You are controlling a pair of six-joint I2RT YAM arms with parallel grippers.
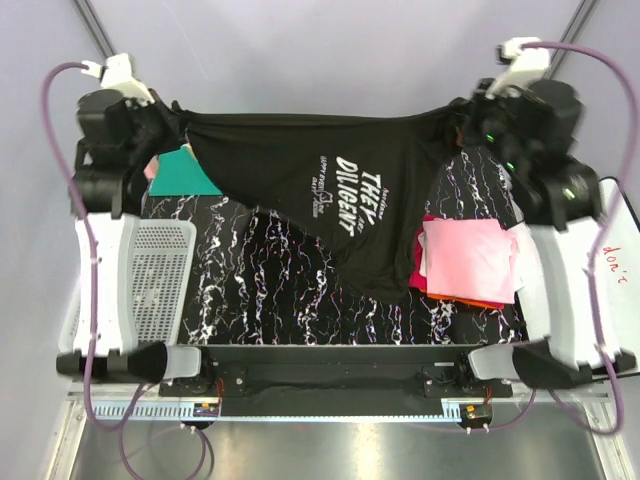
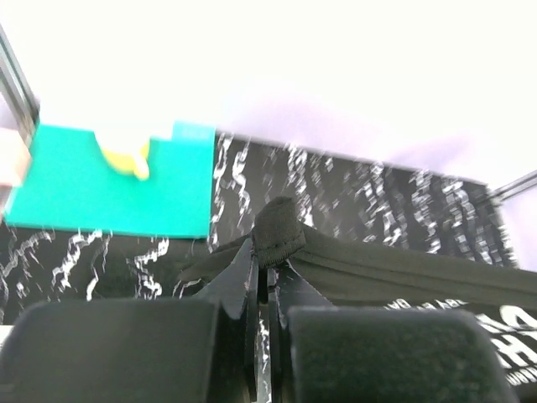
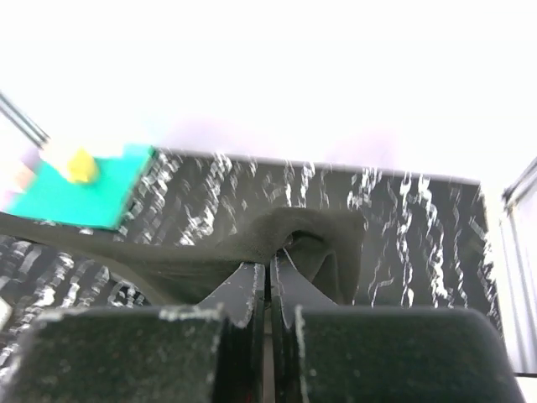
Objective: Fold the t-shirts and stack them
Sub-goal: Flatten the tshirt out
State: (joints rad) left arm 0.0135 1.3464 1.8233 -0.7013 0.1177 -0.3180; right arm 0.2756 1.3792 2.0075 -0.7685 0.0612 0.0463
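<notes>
A black t-shirt [image 1: 330, 175] with white chest lettering hangs stretched between both arms above the table, its lower part drooping toward the front. My left gripper [image 1: 178, 122] is shut on its left corner; in the left wrist view the hem [image 2: 281, 235] is pinched at my gripper's [image 2: 267, 267] tips. My right gripper [image 1: 462, 112] is shut on the right corner, and the cloth [image 3: 302, 231] bunches over my gripper [image 3: 270, 267] in the right wrist view. A folded pink t-shirt [image 1: 468, 258] tops a stack at the right, with red [image 1: 415, 268] and orange [image 1: 480, 302] edges showing beneath it.
The table has a black, white-veined surface [image 1: 250, 280]. A flat green mat [image 1: 183, 172] lies at the back left, also visible as the green mat [image 2: 109, 180] with a yellow object [image 2: 126, 158] on it. A whiteboard with red writing [image 1: 612, 258] sits at the right edge.
</notes>
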